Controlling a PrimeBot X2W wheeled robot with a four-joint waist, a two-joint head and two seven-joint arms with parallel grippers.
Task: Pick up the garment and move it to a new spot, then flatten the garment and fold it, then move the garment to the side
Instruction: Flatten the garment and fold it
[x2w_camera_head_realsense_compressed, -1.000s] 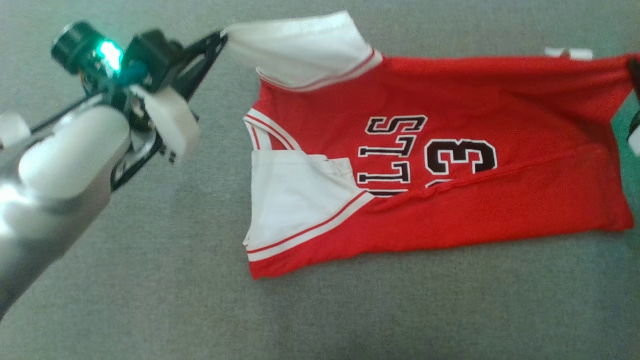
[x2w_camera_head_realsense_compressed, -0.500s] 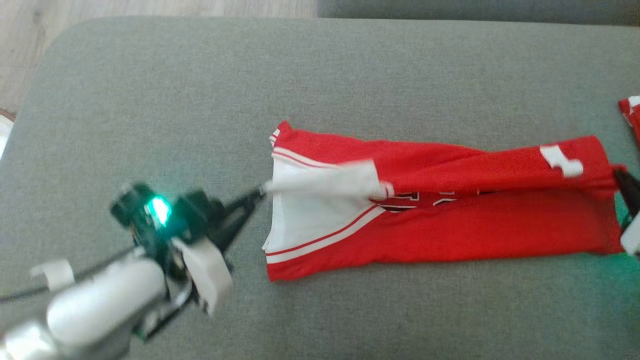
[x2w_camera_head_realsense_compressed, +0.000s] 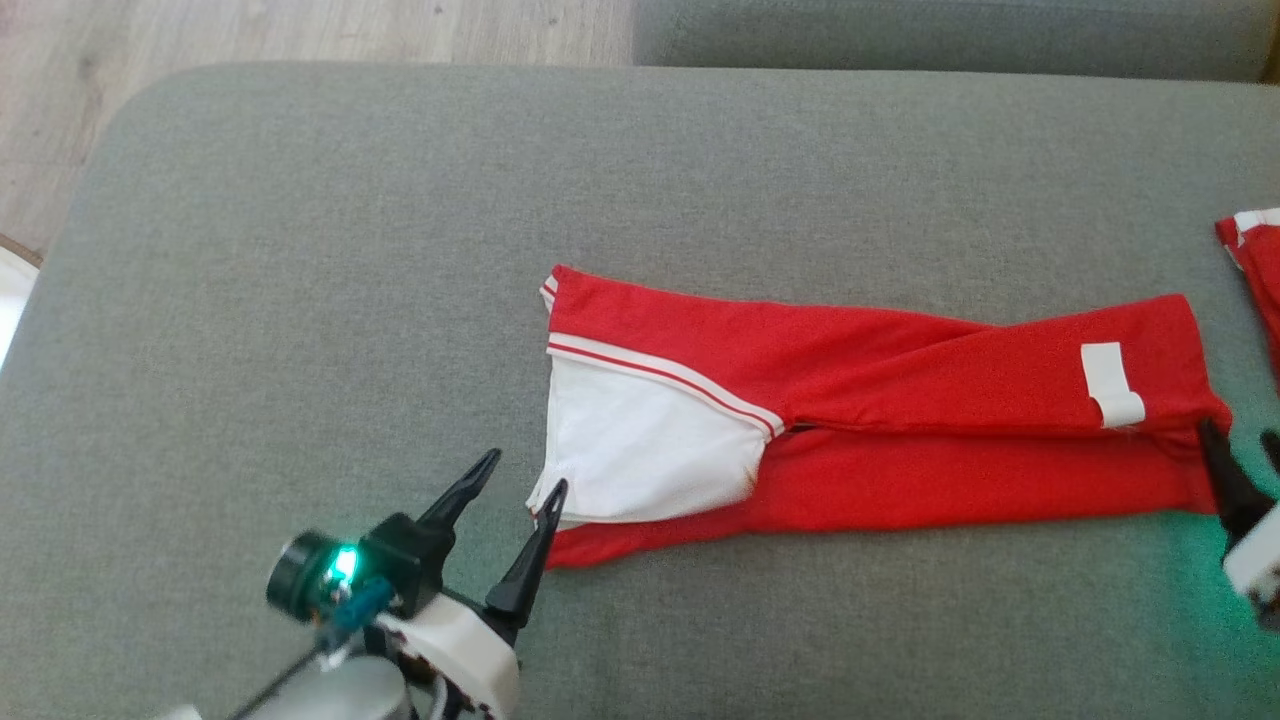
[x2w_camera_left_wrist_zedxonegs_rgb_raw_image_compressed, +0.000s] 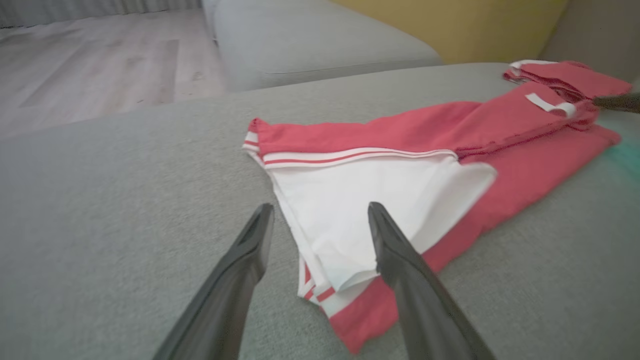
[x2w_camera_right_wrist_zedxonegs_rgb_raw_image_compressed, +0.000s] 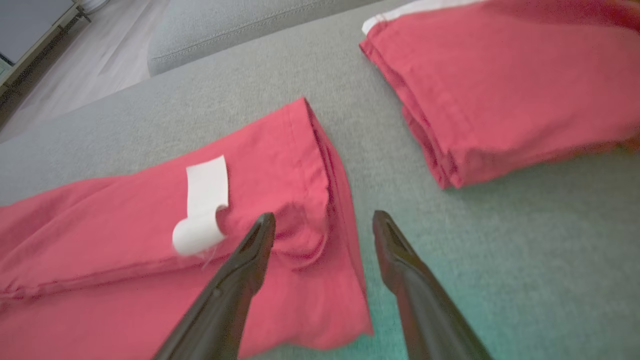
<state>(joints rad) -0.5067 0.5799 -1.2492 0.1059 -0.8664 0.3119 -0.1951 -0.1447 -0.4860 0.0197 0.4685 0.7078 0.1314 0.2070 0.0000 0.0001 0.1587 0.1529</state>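
Note:
The garment (x2w_camera_head_realsense_compressed: 900, 430) is a red jersey with white sleeve panels, lying as a long narrow folded strip across the grey cushion (x2w_camera_head_realsense_compressed: 300, 300). My left gripper (x2w_camera_head_realsense_compressed: 525, 472) stands open at the strip's left end, its right fingertip at the white panel's corner. In the left wrist view the open gripper (x2w_camera_left_wrist_zedxonegs_rgb_raw_image_compressed: 321, 206) straddles the white panel's edge on the garment (x2w_camera_left_wrist_zedxonegs_rgb_raw_image_compressed: 525, 165). My right gripper (x2w_camera_head_realsense_compressed: 1238, 432) is open at the strip's right end. In the right wrist view that gripper (x2w_camera_right_wrist_zedxonegs_rgb_raw_image_compressed: 324, 215) hovers over the hem corner of the garment (x2w_camera_right_wrist_zedxonegs_rgb_raw_image_compressed: 125, 215), beside a white label (x2w_camera_right_wrist_zedxonegs_rgb_raw_image_compressed: 205, 200).
A second folded red garment (x2w_camera_head_realsense_compressed: 1255, 270) lies at the right edge, a short gap from the strip's hem; it appears again as a folded stack (x2w_camera_right_wrist_zedxonegs_rgb_raw_image_compressed: 500, 85). The cushion's rounded left edge drops to wooden floor (x2w_camera_head_realsense_compressed: 250, 30). Another grey cushion (x2w_camera_head_realsense_compressed: 950, 30) lies behind.
Both grippers carried the far edge toward me, folding it over the printed front, then opened and let go. The print is now covered. The head camera also shifted.

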